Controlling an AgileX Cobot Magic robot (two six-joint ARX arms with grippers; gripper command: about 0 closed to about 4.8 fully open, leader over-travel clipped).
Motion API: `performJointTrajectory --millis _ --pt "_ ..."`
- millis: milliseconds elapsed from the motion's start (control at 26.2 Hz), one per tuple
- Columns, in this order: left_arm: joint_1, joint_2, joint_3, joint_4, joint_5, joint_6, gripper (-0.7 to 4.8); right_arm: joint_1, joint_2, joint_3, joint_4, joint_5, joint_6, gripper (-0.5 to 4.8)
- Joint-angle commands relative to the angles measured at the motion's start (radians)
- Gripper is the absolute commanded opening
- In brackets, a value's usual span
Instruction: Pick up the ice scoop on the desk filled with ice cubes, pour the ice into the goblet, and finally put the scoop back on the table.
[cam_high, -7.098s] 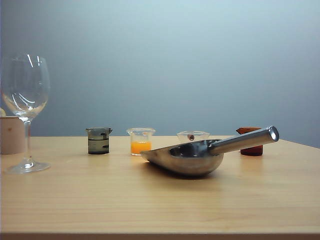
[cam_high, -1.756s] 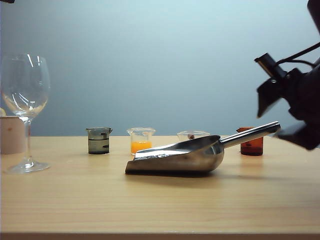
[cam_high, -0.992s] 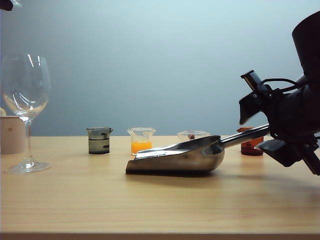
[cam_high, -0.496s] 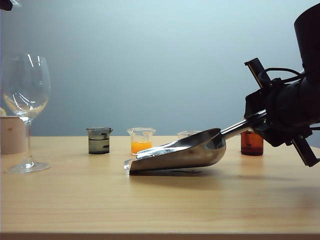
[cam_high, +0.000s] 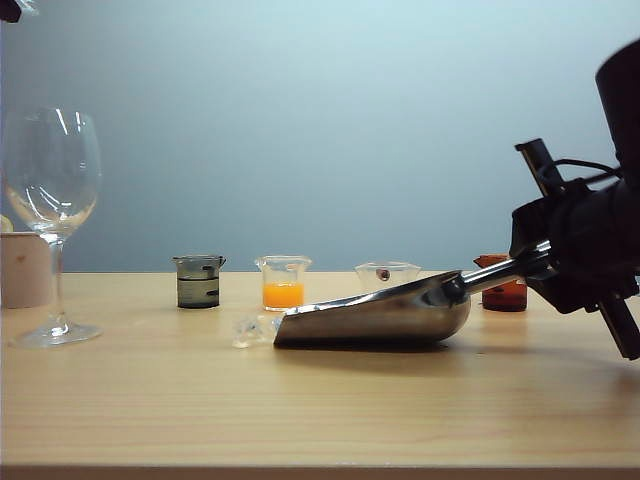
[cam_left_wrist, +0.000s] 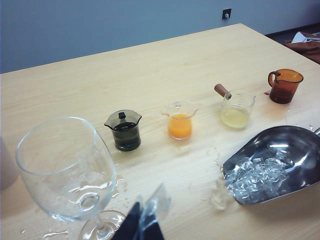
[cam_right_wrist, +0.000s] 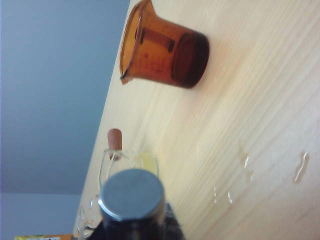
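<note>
Scoop (cam_high: 380, 317), handle newly pinched by right gripper (cam_high: 560, 262), had spilled ice (cam_high: 248, 330) onto table (cam_high: 300, 410), reducing goblet's (cam_high: 50, 190) share; left gripper (cam_left_wrist: 142, 225), state unclear, by goblet.

The right gripper (cam_high: 545, 262) is all black, a bulky matte block with hard edges, at about 3 o'clock in the exterior view. A flat black bar sticks out of it at the upper side and another at the lower side. A thin black cable runs in a loop from the upper bar toward the wide round black arm segment behind it. No screws or markings can be made out on it.

The left gripper (cam_left_wrist: 145, 222) shows in its wrist view only as a dark pointed piece with a pale, glossy strip beside it, at 6 o'clock.
</note>
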Motion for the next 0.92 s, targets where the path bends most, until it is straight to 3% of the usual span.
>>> performJointTrajectory --millis 38,496,916 --pt "0.000 -0.001 0.004 0.006 -0.001 0.003 -0.05 -0.006 0.061 -0.003 0.065 -0.030 -0.002 -0.06" --pt "0.000 -0.025 0.005 0.006 -0.001 0.004 -0.05 -0.006 0.104 -0.003 0.267 -0.101 0.072 -0.06" --pt "0.000 -0.050 0.005 0.003 -0.001 0.004 -0.06 -0.005 0.082 0.002 0.279 -0.151 0.147 -0.07"
